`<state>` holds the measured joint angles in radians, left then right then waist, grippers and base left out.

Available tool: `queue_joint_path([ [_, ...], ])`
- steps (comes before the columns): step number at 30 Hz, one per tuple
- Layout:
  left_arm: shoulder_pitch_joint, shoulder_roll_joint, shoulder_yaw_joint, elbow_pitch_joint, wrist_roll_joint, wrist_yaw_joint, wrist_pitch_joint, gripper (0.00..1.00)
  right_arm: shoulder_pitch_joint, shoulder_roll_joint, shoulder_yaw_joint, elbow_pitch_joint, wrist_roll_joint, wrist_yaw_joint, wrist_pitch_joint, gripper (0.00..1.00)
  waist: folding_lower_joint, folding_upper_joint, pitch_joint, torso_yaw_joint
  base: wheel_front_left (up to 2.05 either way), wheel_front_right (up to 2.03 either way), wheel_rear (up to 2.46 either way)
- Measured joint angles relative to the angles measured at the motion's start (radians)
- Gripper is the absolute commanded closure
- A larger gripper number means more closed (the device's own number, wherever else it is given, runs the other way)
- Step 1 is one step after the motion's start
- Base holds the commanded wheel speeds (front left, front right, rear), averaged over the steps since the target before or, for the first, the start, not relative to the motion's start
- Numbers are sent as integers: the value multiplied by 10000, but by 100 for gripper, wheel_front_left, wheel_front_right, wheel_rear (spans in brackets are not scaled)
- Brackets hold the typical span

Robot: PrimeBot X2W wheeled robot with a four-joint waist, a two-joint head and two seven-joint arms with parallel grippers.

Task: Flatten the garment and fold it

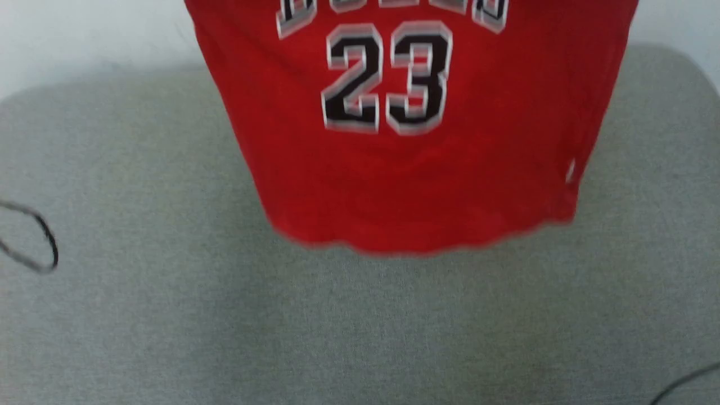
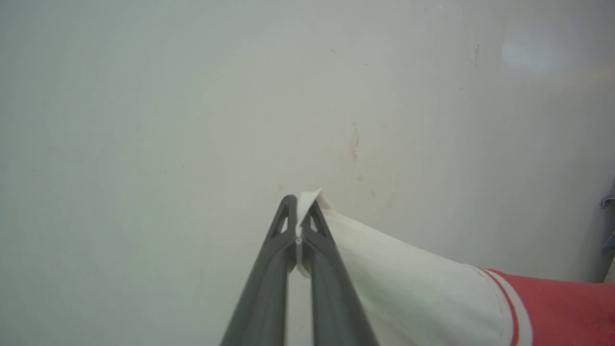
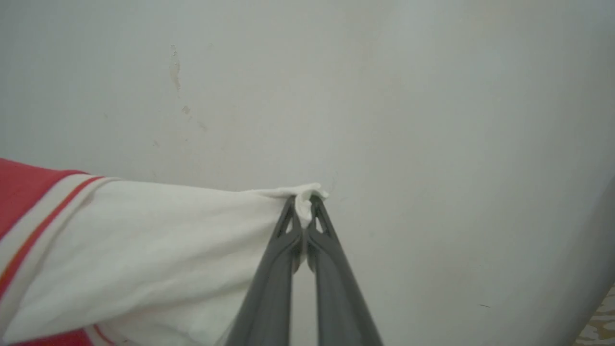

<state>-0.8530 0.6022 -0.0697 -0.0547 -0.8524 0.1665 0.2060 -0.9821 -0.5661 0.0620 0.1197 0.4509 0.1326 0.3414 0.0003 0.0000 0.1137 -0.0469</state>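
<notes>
The garment (image 1: 416,169), red with a black white-outlined 23, hangs in the air above the grey table (image 1: 169,315); its hem dangles just over the cloth surface. My left gripper (image 2: 301,202) is shut on the tip of one white sleeve (image 2: 408,293), which stretches off to the right toward the red body. My right gripper (image 3: 302,199) is shut on the tip of the other white sleeve (image 3: 158,250), which runs left to the striped trim. The sleeves are pulled apart and the shirt is spread wide between them.
A pale wall (image 2: 192,96) stands close ahead of both grippers. A black cable loop (image 1: 39,242) lies at the table's left edge, and another cable (image 1: 686,382) crosses its near right corner.
</notes>
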Motion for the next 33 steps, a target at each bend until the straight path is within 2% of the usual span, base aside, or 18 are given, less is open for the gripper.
queue_joint_path([
  [8, -3465, -44, -654, 2215, 746, -399, -272, 100, -3368, 79, 1057, 2303, -382, 2, -1198, 100, 2, 0, 1656, -74, 0, 0, 0],
  [13, -5334, -518, -976, 3400, 1070, -617, -754, 100, -4825, 201, 1593, 3806, -717, 2, -1724, 100, 2, 0, 2682, -50, 0, 0, 0],
  [19, -6591, -1081, -1198, 4544, 1244, -807, -1473, 100, -5961, 520, 1975, 5342, -1030, 2, -2228, 100, 1, 0, 3788, 69, 0, 0, 0],
  [27, -6692, -1507, -1340, 5574, 1329, -1152, -2508, 100, -6164, 1022, 2650, 6594, -1162, 2, -3126, 100, 1, 0, 4795, 424, 0, 0, 0],
  [33, -4791, -1638, -1695, 6107, 1340, -1638, -3131, 100, -4767, 1103, 3024, 7371, -811, 0, -3593, 100, -1, 0, 4715, 783, 0, 0, 0],
])
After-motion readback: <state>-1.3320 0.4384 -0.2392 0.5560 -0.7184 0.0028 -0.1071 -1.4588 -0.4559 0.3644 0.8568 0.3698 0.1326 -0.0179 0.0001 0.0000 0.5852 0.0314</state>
